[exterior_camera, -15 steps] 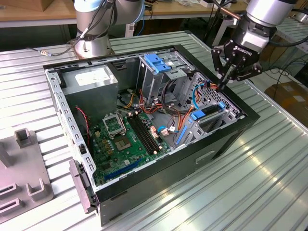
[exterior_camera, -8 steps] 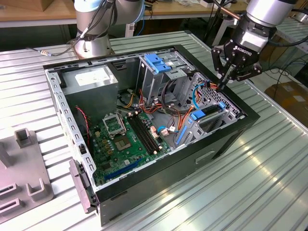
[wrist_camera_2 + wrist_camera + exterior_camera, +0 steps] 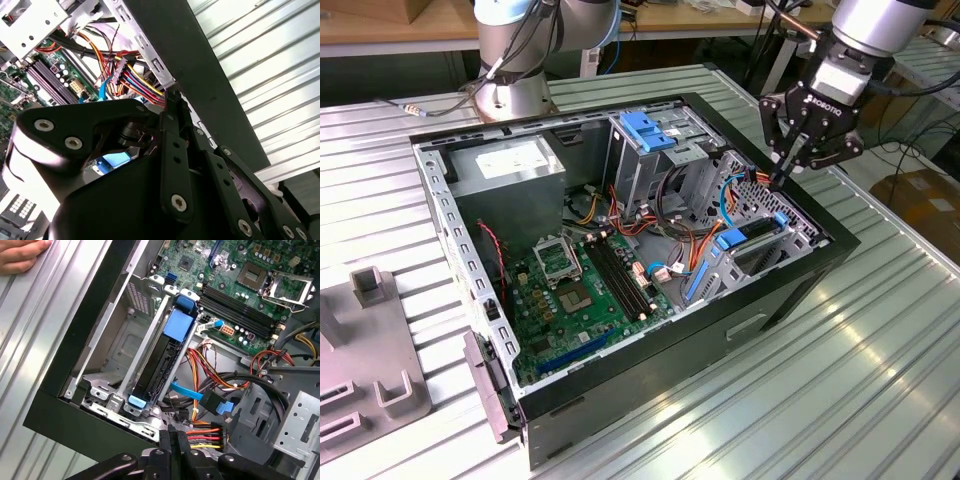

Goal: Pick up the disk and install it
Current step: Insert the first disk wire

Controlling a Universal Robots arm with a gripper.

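Note:
The disk (image 3: 156, 364) sits edge-up in a metal bay slot by the case's wall, with blue carrier tabs at both ends. In the exterior view the disk (image 3: 752, 236) lies at the right end of the open computer case (image 3: 800, 290). My gripper (image 3: 782, 182) hangs just above that end of the case, a little above and beyond the disk. Its fingers are closed on some coloured wires. In the first wrist view the gripper (image 3: 172, 439) is holding a bundle of coloured wires beside the bay. The second wrist view has the gripper (image 3: 172, 100) near the case's black wall.
An upright metal cage with a blue top (image 3: 650, 130) stands at the case's back. The motherboard (image 3: 580, 290), power supply (image 3: 510, 170) and orange and red cables (image 3: 200, 362) fill the case. A person's hand (image 3: 20, 255) rests on the ribbed table. A grey fixture (image 3: 370, 345) lies at the exterior view's left.

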